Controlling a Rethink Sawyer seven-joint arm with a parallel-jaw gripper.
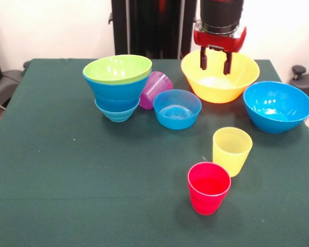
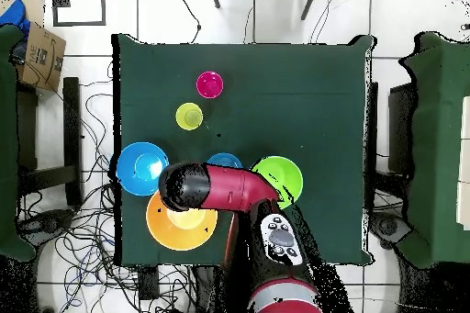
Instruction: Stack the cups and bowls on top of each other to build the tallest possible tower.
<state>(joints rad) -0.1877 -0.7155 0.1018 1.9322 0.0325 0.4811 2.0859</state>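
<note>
Gripper (image 1: 215,63) hangs above the large yellow bowl (image 1: 220,87), fingers spread and empty; the tower (image 1: 117,87) stands well apart from that bowl.

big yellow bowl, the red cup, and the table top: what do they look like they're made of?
Yellow bowl: likely glossy plastic; its smooth wall shows bright highlights.
Red cup: likely plastic too, slightly translucent, with ribbed sides and a thin rim.
Table: covered in dark green cloth, probably felt-like; matte, no glare. What lies under the cover is hidden.
</note>
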